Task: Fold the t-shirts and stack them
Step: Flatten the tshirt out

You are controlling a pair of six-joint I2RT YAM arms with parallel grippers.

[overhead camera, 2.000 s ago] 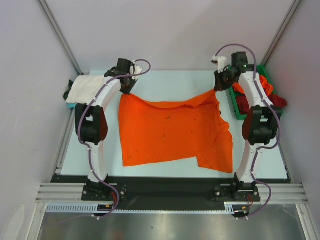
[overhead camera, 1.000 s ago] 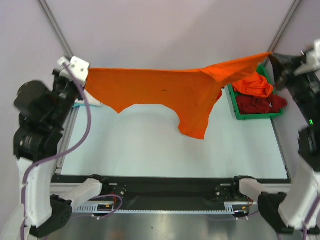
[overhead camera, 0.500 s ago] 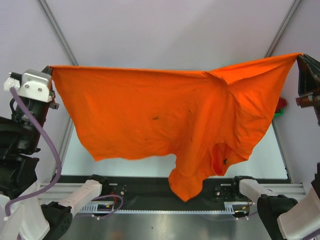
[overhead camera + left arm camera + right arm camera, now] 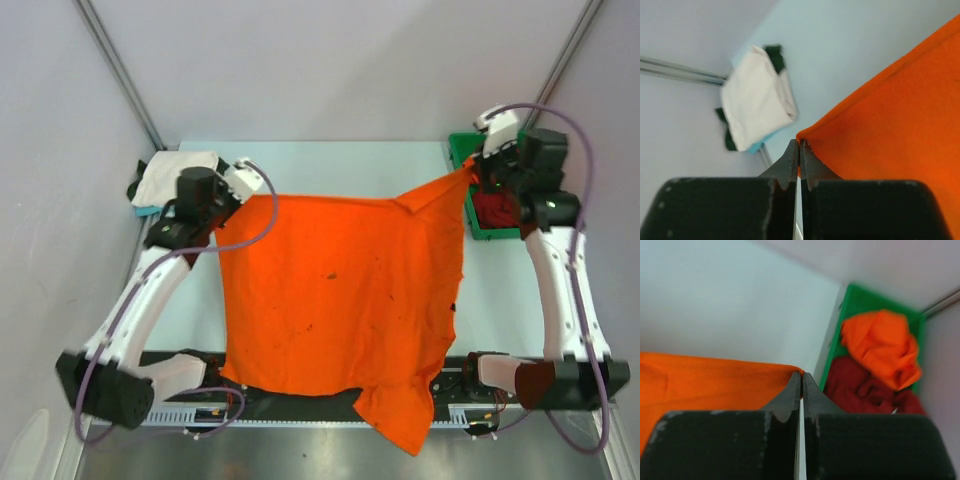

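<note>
A bright orange t-shirt [image 4: 340,300] hangs spread between both arms above the table, its lower end reaching past the near edge. My left gripper [image 4: 245,192] is shut on its left top corner [image 4: 805,136]. My right gripper [image 4: 472,168] is shut on its right top corner [image 4: 790,371]. A folded white t-shirt [image 4: 172,176] lies at the far left; it also shows in the left wrist view [image 4: 756,97]. An orange t-shirt [image 4: 880,347] and a dark red t-shirt [image 4: 865,390] lie crumpled in the bin.
A green plastic bin [image 4: 460,152] stands at the far right of the table, just behind my right gripper; its rim shows in the right wrist view [image 4: 832,352]. Something dark and teal pokes out under the white shirt [image 4: 725,142]. Walls close in the sides and back.
Both arms have come down from a high raised hold, bringing the stretched orange t-shirt lower over the table. Both grippers have stayed shut on its corners.
</note>
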